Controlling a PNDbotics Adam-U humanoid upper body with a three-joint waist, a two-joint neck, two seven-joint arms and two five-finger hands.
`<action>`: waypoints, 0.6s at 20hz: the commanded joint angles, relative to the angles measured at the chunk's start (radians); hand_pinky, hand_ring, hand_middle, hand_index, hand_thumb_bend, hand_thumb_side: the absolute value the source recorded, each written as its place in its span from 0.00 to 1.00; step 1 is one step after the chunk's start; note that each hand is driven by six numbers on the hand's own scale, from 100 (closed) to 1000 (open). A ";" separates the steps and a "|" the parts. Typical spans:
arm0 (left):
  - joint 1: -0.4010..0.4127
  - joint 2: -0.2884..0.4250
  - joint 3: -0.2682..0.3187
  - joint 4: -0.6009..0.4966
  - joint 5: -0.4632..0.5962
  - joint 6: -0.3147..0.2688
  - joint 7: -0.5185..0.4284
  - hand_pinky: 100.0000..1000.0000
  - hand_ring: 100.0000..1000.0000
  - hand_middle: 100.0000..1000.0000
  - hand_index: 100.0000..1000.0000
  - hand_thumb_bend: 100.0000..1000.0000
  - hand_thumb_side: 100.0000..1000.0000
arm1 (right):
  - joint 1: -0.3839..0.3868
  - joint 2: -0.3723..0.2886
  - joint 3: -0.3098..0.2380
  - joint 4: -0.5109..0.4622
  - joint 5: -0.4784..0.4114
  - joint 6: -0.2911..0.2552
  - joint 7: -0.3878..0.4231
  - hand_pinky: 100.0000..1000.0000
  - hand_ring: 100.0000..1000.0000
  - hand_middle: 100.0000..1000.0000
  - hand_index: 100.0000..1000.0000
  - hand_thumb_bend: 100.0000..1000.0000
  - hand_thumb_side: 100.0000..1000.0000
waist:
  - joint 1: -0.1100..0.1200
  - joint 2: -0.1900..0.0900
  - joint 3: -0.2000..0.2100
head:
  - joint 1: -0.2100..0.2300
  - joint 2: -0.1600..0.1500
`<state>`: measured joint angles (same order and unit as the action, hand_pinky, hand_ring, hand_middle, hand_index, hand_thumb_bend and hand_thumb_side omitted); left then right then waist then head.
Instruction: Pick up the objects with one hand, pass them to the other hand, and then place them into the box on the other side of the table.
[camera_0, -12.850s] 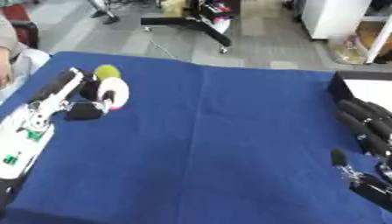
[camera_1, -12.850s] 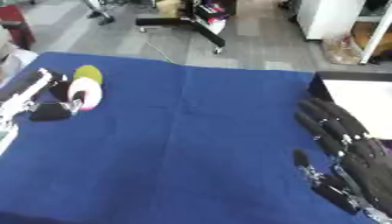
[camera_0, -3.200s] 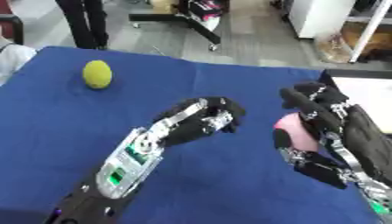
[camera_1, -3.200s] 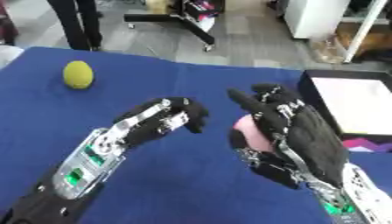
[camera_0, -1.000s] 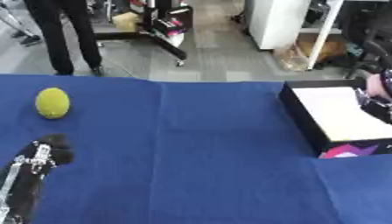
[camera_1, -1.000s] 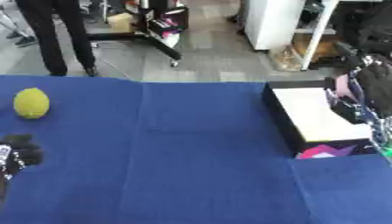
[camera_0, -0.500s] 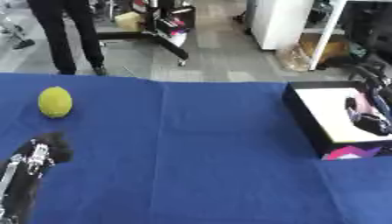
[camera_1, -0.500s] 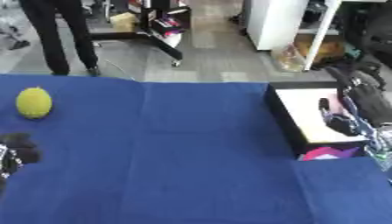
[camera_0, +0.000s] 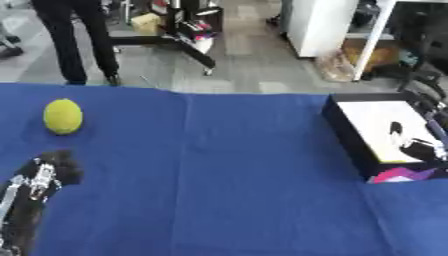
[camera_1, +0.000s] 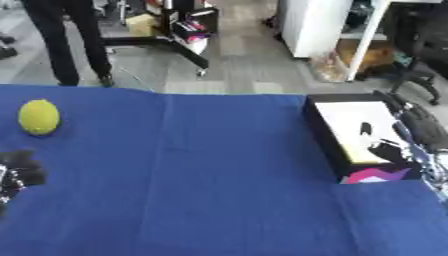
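Left hand (camera_0: 48, 175): low at the left edge of the table, held above the blue cloth (camera_0: 227, 175). Its fingers are curled in together at the tip of the arm and hold nothing. The forearm runs down out of the lower left corner, black with silver parts showing.

Yellow-green ball (camera_0: 63, 116): lies on the cloth near the left edge, beyond the left hand and apart from it. Nothing touches it. No marking can be made out on it.

Centre of the table: blue cloth only, with a faint crease running across it.

Box (camera_0: 348, 131): sits on the right side of the table, black walls, pale inner floor, open at the top. On its near side, from the near left corner, there is a printed patch in pink, purple and white (camera_0: 398, 175); no lettering on it can be read. No brand or label is legible anywhere on the box.

Right hand (camera_1: 418, 131): at the right edge, over the near right part of the box, dark fingers reaching in above the pale floor. Whether those fingers are spread or closed cannot be told, and no object can be made out in the hand.

Beyond the table: grey floor, a black wheeled stand base and white cabinets.
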<state>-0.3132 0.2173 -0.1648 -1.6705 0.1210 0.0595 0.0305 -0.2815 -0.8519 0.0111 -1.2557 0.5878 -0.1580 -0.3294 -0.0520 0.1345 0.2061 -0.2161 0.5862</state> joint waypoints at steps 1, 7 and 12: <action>-0.006 0.002 0.004 -0.023 -0.008 -0.003 -0.001 0.66 0.57 0.54 0.72 0.00 0.67 | -0.009 -0.038 -0.019 -0.029 -0.025 0.009 0.011 0.87 0.87 0.92 1.00 0.00 0.63 | 0.000 -0.014 -0.002 | -0.002 -0.009; -0.011 0.011 0.014 -0.030 -0.015 -0.003 0.005 0.66 0.57 0.54 0.72 0.00 0.67 | 0.008 -0.043 -0.027 -0.106 -0.027 0.017 0.001 0.87 0.86 0.90 1.00 0.00 0.52 | 0.002 -0.018 -0.010 | 0.012 -0.004; -0.040 0.062 0.049 -0.045 -0.054 0.018 0.026 0.66 0.58 0.55 0.73 0.00 0.65 | 0.060 -0.046 -0.042 -0.240 0.002 -0.004 -0.031 0.87 0.86 0.90 1.00 0.00 0.08 | 0.010 -0.027 -0.028 | 0.056 0.015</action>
<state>-0.3354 0.2480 -0.1328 -1.6898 0.0796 0.0736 0.0488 -0.2148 -0.8523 -0.0121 -1.4527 0.5795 -0.1577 -0.3514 -0.0416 0.1255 0.1772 -0.1714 0.5974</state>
